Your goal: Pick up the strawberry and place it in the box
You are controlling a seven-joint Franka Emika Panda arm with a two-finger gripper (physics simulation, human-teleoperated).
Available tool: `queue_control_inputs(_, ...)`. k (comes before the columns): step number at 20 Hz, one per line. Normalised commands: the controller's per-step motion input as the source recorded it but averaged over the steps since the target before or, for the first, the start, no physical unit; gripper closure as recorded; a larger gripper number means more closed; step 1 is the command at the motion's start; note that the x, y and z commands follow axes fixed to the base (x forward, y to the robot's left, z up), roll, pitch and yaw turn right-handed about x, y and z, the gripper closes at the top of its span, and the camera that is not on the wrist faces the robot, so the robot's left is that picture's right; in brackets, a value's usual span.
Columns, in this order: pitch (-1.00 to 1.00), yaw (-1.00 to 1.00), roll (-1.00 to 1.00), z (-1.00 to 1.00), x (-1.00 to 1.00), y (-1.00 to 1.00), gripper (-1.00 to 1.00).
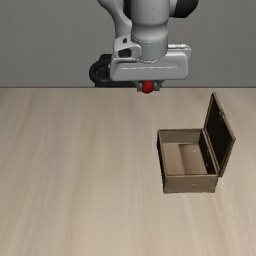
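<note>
A small red strawberry (147, 88) hangs between the fingers of my gripper (147, 87), high above the wooden table. The gripper is shut on it, and nearly the whole fruit shows below the grey hand. The brown box (188, 170) stands open on the table toward the exterior view's right, lower than the gripper, with its lid (219, 128) tilted up on the right side. Its inside looks bare. The gripper is well to the left of and above the box.
The light wooden table (70, 170) spreads across the view, with a grey wall behind it. The robot's base (103, 71) shows as a dark shape at the table's far edge.
</note>
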Motion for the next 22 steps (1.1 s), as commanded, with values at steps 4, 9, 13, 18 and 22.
queue_control_inputs(4, 0.00, 0.00, 0.00, 0.00, 0.00, 1.00, 1.00)
queue_control_inputs(9, 0.00, 0.00, 0.00, 0.00, 0.00, 1.00, 1.00)
queue_control_inputs(13, 0.00, 0.00, 0.00, 0.00, 0.75, 0.25, 1.00)
queue_control_inputs(18, 0.00, 0.00, 0.00, 0.00, 0.60, 0.00, -1.00)
queue_control_inputs(22, 0.00, 0.00, 0.00, 0.00, 0.00, 0.00, -1.00)
